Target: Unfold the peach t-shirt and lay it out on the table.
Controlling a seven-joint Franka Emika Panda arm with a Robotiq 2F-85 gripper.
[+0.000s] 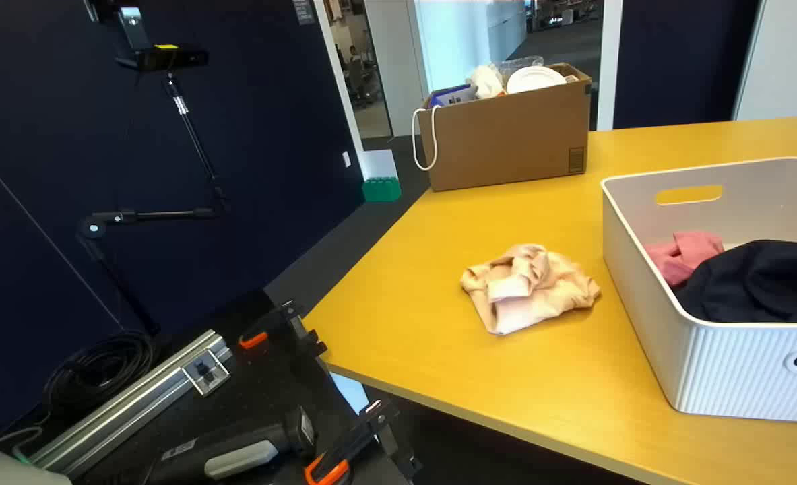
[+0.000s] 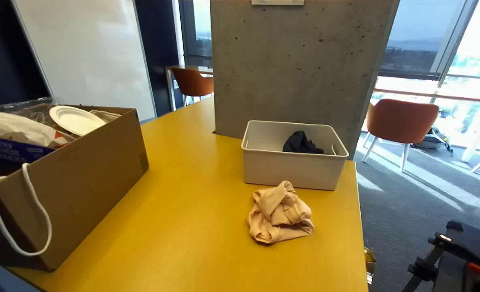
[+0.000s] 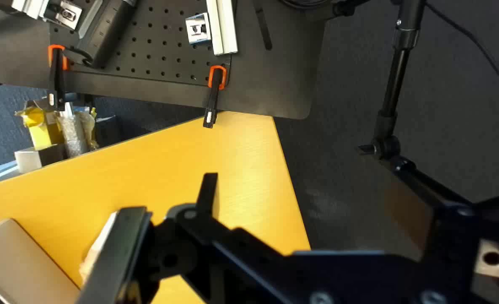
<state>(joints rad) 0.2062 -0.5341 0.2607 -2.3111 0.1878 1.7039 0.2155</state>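
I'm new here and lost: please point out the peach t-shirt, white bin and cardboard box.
Peach t-shirt (image 2: 280, 214), in an exterior view: its crumpled middle.
White bin (image 1: 742, 374), in an exterior view: its ribbed outer wall.
Cardboard box (image 1: 508, 140), in an exterior view: its long side.

A white bin (image 1: 755, 377) stands in front of a concrete pillar (image 2: 296, 69), with a pink cloth (image 1: 691, 254) and a black cloth (image 1: 769, 283) crumpled inside. The box (image 1: 506, 145) seen in both exterior views is piled past its rim, a plate (image 2: 75, 119) tilted on top (a white rope handle (image 2: 48, 229) droops from one end). Farther off, in an exterior view, orange chairs (image 2: 402, 121) and windows (image 2: 418, 36) show on both sides of the pillar, and a white panel (image 2: 85, 56) rises behind the box.
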